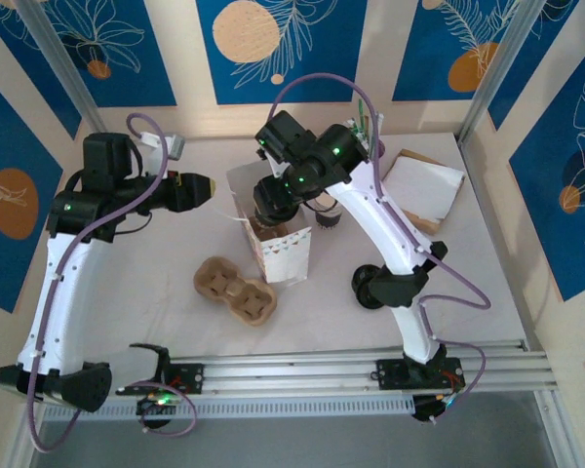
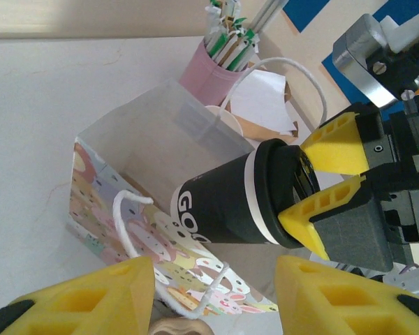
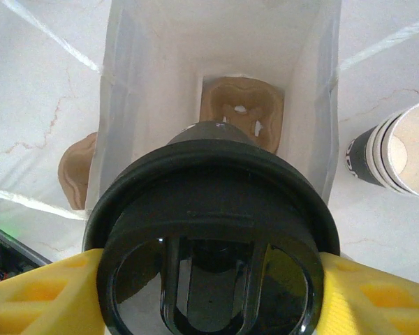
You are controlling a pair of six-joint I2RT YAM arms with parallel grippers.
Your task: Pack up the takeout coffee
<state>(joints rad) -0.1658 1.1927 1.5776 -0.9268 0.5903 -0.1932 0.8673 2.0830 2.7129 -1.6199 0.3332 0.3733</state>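
Here, the right gripper (image 2: 304, 180) pinches the dark paper takeout coffee cup (image 2: 216, 209) by its round black plastic lid above the open pastel-patterned paper bag (image 2: 98, 202), lined up with the brown pulp carrier (image 3: 241, 112) inside, while the left gripper (image 2: 213, 293) hovers alongside, spread and empty.

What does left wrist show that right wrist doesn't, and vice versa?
Left wrist: the cup from the side with white lettering, the bag and its printed outside, a pink straw holder. Right wrist: straight down the bag to a cardboard carrier at its bottom, plus stacked cups beside the bag. Both: the lidded cup clamped in the jaws of the right gripper at the open bag's mouth.
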